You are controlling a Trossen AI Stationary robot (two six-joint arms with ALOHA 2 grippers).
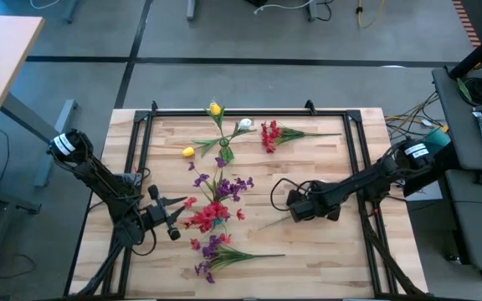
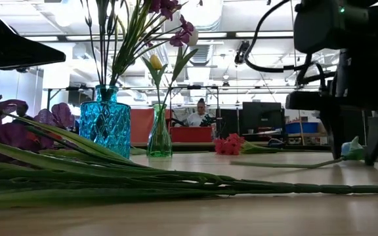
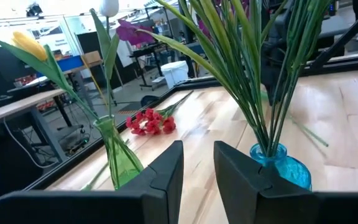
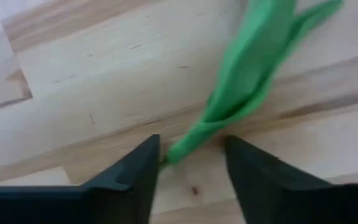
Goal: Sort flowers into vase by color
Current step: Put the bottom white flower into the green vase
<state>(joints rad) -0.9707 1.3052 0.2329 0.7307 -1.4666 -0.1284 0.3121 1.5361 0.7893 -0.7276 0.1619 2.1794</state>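
A blue vase (image 2: 105, 128) holds purple flowers (image 1: 224, 188). A green vase (image 2: 159, 134) holds a yellow bud (image 1: 215, 109) and a white bud (image 1: 245, 125). Red clusters (image 1: 207, 216), (image 1: 270, 135), purple clusters (image 1: 212, 249) and a yellow bud (image 1: 188, 152) lie flat on the table. My right gripper (image 4: 191, 168) is open and low over a loose green stem (image 1: 274, 220). Its fingers stand either side of the stem's thin part (image 4: 241, 81), and the bloom is hidden. My left gripper (image 1: 174, 219) is open beside the near red cluster. My right gripper comes from above with its fingers across the green stem (image 4: 185, 146), which lies flat on the table between them. The stem's thin part runs up against one finger (image 4: 145, 165); whether it touches, I cannot tell.
A black frame (image 1: 224, 112) runs along the table's far edge and down both sides. Long green stems (image 2: 176, 183) lie across the near part of the table. Bare wood lies toward the right near corner (image 1: 333, 259). A person (image 2: 199, 113) sits far behind the table.
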